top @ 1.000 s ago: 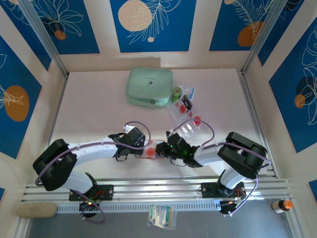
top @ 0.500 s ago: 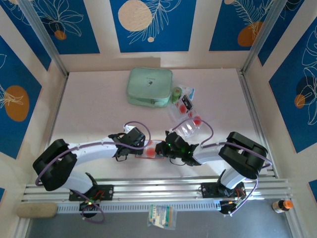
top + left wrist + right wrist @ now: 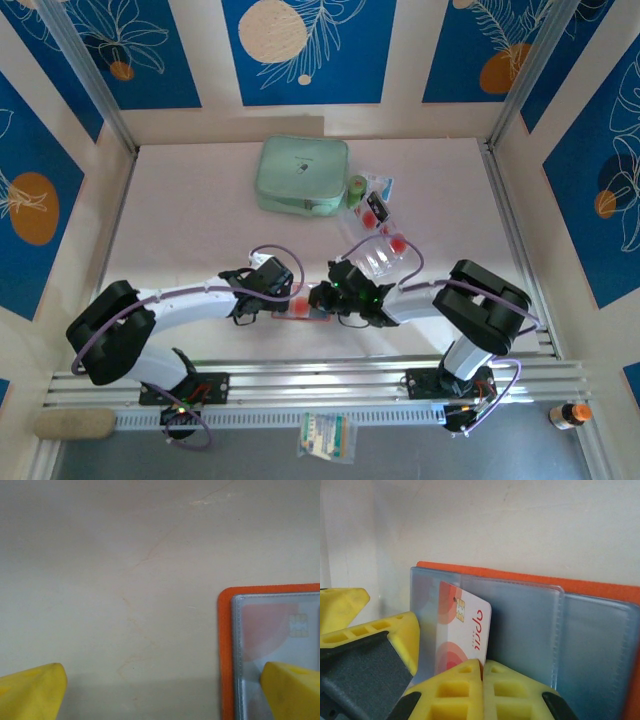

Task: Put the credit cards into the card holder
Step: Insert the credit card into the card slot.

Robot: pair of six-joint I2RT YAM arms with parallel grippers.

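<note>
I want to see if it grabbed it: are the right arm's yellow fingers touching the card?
Touching. The right wrist view shows the right arm's fingers shut on the bottom edge of the credit card, in front of the card holder.

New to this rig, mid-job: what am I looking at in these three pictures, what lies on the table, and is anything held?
Two robot arms are bolted at the near edge of a pale table, each ending in a two-finger gripper. The overhead picture looks down from behind them: the left gripper and right gripper meet over the open orange-red card holder. Further back lie a mint-green zip case and a clear plastic tray with more cards. The other two pictures come from cameras on the wrists. In the left one, yellow fingers stand wide open, empty. In the right one, the jaws are shut on a pale credit card with red circles, at the holder's clear pockets.
</note>
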